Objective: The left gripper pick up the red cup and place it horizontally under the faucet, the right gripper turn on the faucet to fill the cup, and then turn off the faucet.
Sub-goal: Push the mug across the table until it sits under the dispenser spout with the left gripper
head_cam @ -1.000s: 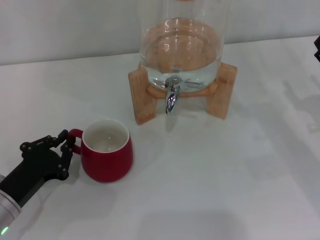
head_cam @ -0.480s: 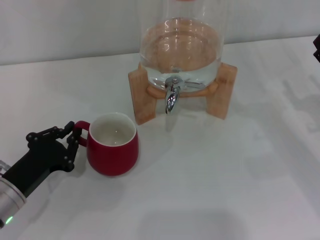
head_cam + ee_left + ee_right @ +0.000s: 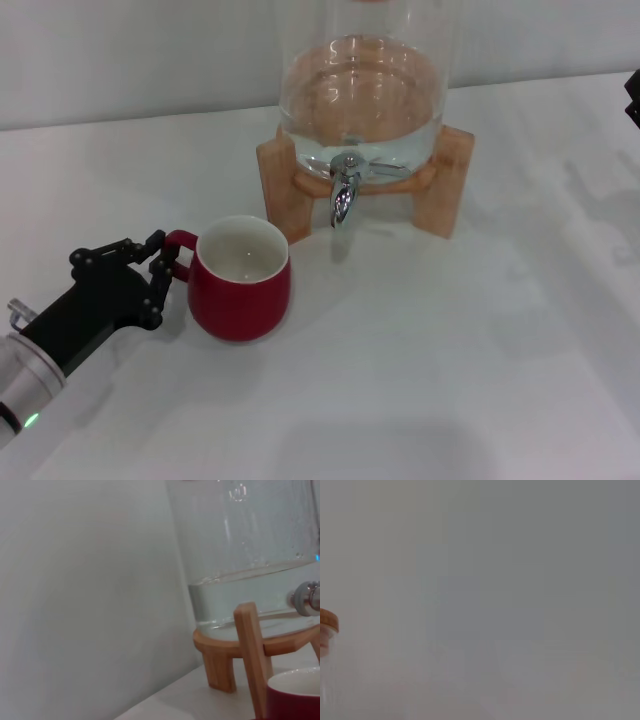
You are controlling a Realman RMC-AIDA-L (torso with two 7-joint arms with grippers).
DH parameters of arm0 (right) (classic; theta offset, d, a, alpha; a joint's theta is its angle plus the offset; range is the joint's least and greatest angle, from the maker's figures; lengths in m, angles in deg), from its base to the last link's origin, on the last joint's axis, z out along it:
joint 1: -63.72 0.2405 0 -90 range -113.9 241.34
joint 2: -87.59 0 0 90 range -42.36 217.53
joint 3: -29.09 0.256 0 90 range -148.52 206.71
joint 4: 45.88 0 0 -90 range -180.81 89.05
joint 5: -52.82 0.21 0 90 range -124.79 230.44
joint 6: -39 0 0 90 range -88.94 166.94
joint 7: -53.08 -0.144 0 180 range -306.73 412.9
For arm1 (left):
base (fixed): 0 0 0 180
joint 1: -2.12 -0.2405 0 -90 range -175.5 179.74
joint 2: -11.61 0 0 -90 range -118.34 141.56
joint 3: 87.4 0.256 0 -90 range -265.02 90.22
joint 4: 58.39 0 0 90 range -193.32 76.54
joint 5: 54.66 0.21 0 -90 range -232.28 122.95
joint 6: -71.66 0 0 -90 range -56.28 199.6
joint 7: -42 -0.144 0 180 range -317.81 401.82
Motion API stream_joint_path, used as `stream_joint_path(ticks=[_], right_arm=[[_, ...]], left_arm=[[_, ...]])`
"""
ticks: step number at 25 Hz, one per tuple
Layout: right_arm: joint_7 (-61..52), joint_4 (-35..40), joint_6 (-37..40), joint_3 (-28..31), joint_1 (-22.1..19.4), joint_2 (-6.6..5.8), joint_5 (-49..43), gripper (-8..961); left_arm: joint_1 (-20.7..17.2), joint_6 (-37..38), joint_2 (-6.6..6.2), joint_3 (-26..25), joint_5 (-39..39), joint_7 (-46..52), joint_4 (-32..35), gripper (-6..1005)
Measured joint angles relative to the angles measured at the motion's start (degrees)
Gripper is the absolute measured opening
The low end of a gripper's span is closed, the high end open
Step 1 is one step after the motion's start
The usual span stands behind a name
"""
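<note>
Carried nearer the faucet (image 3: 343, 190), squat red cup (image 3: 241, 280) seems handle-gripped.

White table (image 3: 450, 350), pale wall (image 3: 130, 50)

Right tool (image 3: 634, 98) cut off at head view's edge; glass jar (image 3: 362, 80) top cropped.

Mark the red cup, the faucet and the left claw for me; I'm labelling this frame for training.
red cup (image 3: 240, 300): head view, on the outer front wall.
faucet (image 3: 343, 195): head view, on the chrome spout.
left claw (image 3: 158, 268): head view, between the fingertips at the cup's handle.
</note>
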Motion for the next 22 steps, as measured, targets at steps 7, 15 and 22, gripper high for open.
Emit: stream_joint_path(ticks=[7, 15, 22], right_arm=[[0.0, 0.0, 0.0, -0.6, 0.0, 0.00, 0.0, 842], [0.0, 0.0, 0.0, -0.8, 0.0, 0.00, 0.0, 842], [0.0, 0.0, 0.0, -1.3, 0.0, 0.00, 0.0, 841]], left_arm=[[1.1, 0.1, 0.02, 0.0, 0.8, 0.1, 0.0, 121], [1.9, 0.2, 0.37, 1.3, 0.8, 0.3, 0.0, 120], [2.6, 0.8, 0.53, 2.3, 0.8, 0.5, -0.1, 120]])
